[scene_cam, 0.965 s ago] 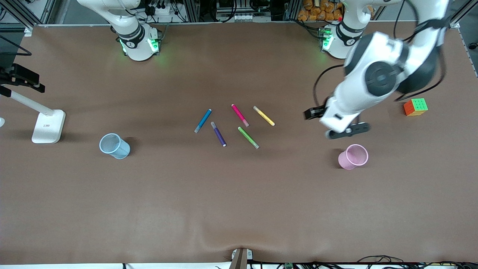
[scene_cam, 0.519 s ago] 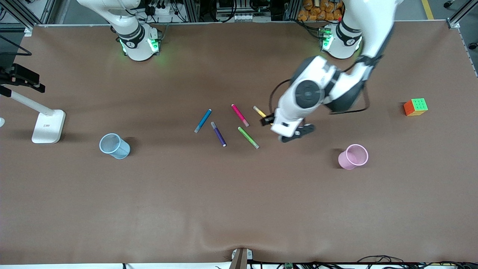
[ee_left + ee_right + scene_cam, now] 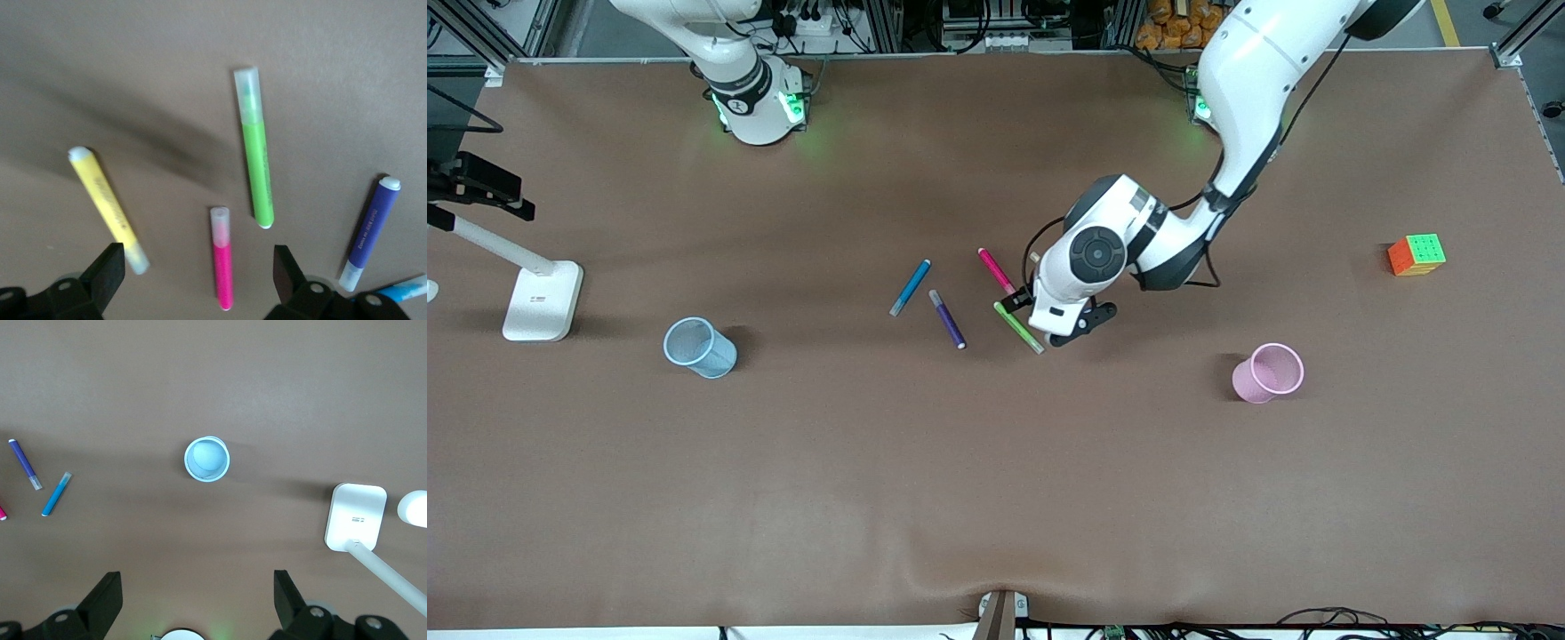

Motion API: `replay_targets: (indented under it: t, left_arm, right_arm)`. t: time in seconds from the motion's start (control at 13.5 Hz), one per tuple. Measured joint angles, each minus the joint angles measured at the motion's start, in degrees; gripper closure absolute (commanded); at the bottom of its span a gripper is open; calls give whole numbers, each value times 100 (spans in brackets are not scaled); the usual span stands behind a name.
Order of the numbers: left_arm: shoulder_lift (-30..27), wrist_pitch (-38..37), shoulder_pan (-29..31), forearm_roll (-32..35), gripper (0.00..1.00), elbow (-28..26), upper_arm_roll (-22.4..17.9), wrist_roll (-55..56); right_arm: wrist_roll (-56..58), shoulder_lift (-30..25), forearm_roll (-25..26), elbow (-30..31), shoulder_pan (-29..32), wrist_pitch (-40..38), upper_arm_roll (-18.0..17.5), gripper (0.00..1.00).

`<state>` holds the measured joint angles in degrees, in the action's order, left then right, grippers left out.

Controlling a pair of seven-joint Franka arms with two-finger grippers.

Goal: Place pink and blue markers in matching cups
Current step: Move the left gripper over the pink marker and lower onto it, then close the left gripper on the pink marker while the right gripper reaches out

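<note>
The left gripper [image 3: 1054,324] hangs over the cluster of markers in the middle of the table [image 3: 996,498], its two fingers [image 3: 107,270] spread wide apart with nothing between them and nothing touched. In the left wrist view the pink marker [image 3: 222,268] lies in the open gap between the fingers, pale cap pointing away from the wrist, while the green marker [image 3: 257,157] lies just beside it and the yellow marker [image 3: 107,207] lies near the other finger. The purple marker [image 3: 369,233] lies off to one side, with a tip of the blue marker [image 3: 407,291] showing at the edge.

From the front, the pink marker [image 3: 996,270] is partly covered by the left arm's wrist. The blue marker [image 3: 911,286] lies toward the right arm's end of the cluster, with the purple marker [image 3: 947,318] just beside it and nearer the camera. The green marker [image 3: 1017,326] lies under the gripper.

The blue cup [image 3: 698,347] stands toward the right arm's end of the table, well apart from the markers; the pink cup [image 3: 1269,372] stands toward the left arm's end. Both cups hold nothing.

The right gripper [image 3: 197,603] waits high over the blue cup [image 3: 207,459], fingers apart and empty, with a white lamp stand [image 3: 355,517] near the cup.
</note>
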<state>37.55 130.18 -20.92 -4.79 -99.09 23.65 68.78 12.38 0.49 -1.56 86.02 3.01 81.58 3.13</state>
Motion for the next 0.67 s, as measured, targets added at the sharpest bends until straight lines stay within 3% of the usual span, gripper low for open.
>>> replay_targets:
  t: [0.22, 0.45, 0.67]
  left_arm:
    - [184, 283, -181, -8, 19, 10, 0, 339]
    - [297, 318, -281, -13, 32, 11, 0, 425]
    - [427, 354, -321, -13, 32, 10, 0, 435]
  right_arm:
    - [1, 57, 0, 0, 0, 2, 1, 0]
    - [2, 379, 14, 4, 1, 22, 3, 0]
    - [2, 938, 20, 0, 27, 86, 15, 0]
